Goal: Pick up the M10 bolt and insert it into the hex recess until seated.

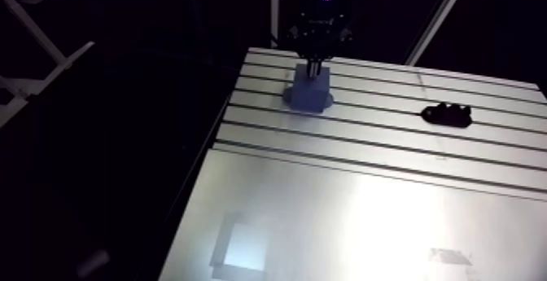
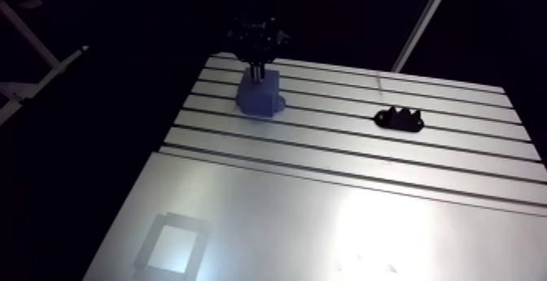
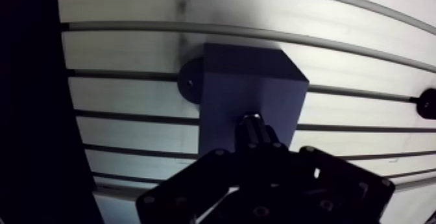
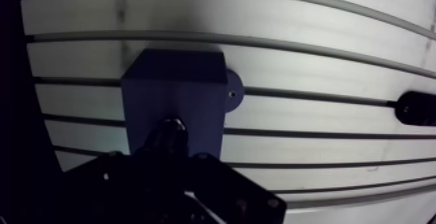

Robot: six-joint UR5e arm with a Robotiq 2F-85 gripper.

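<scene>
The counter [image 1: 366, 211] fills the lower right part of the arm view, and long slots are cut across its far half. A blue block [image 1: 310, 89] is set on the slotted part, in the upper middle of the arm view. It is probably fixed down through the round foot [image 4: 231, 91] at its side, so that it cannot slide when something is pushed into it. A small black part [image 1: 447, 115] is seen lying on the counter, well apart from the block, toward the right of the arm view. It does not seem to be needed for this job.

The jaws are held straight over the block, reaching in from the top edge of the arm view. In the wrist view they are seen drawn close together, with the M10 bolt [image 3: 255, 128] pinched between them. The bolt is held by one end and pointed down at the block, most likely so that it can be lowered straight in. Its free end sticks out just past the tips of the jaws, right over the block's top face. The hex recess cannot be made out, as it is hidden by the bolt and the jaws. Whether the bolt is touching the block cannot be told.
</scene>
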